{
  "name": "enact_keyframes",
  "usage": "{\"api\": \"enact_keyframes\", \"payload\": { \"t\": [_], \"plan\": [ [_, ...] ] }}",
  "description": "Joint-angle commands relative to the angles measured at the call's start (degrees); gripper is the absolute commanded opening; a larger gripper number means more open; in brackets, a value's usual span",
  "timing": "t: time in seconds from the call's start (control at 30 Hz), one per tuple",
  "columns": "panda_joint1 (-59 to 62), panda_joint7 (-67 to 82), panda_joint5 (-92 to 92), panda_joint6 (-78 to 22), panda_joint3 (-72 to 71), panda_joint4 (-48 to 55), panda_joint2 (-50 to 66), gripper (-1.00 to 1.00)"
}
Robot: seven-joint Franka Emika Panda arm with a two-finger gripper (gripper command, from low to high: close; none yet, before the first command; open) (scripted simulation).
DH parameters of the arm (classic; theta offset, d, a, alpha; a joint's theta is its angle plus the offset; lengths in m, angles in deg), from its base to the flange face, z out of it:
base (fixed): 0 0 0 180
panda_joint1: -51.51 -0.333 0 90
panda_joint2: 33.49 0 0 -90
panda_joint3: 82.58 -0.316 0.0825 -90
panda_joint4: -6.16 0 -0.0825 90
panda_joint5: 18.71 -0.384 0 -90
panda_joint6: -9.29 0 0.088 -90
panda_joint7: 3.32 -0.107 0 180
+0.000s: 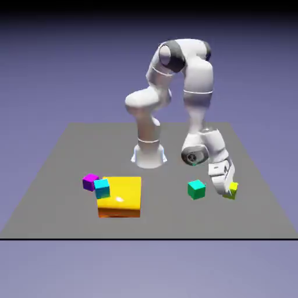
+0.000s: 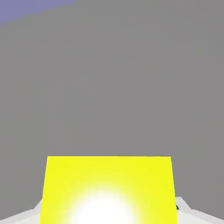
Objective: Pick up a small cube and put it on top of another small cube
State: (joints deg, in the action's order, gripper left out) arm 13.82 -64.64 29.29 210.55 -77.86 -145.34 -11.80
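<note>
The small lime cube [image 1: 233,190] rests on the grey table at the exterior view's right, with my gripper [image 1: 224,187] lowered onto it and shut on it. In the hand view the lime cube [image 2: 109,190] fills the bottom middle, large and bright, and hides the fingertips. A teal-green cube [image 1: 197,189] stands just to the left of the gripper. Farther left, a cyan cube [image 1: 102,188] sits on a yellow block and a magenta cube [image 1: 89,181] sits on the table beside it.
A large flat yellow block [image 1: 120,197] lies left of centre, right under the cyan cube. The robot's base [image 1: 149,155] stands behind the middle of the grey table [image 1: 64,157]. Beyond the cube the hand view holds grey table [image 2: 131,87] and a strip of purple background in the top-left corner.
</note>
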Motion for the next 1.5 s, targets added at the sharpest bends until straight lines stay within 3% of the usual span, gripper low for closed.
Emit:
{"api": "enact_keyframes", "payload": {
  "t": [0.0, 0.67, 1.1, 1.47],
  "plan": [
    [1.52, -1.10, 1.87, -1.16, -0.88, -0.86, -2.08, -1.00],
    [40.00, -25.58, 44.66, -16.43, 19.14, 7.47, -27.95, -1.00],
    [66.24, -24.81, 54.83, 3.79, 45.84, -9.80, -19.49, -1.00],
    [47.78, -7.32, 36.16, 2.91, 61.81, -12.38, -24.03, -1.00]
  ]
}}
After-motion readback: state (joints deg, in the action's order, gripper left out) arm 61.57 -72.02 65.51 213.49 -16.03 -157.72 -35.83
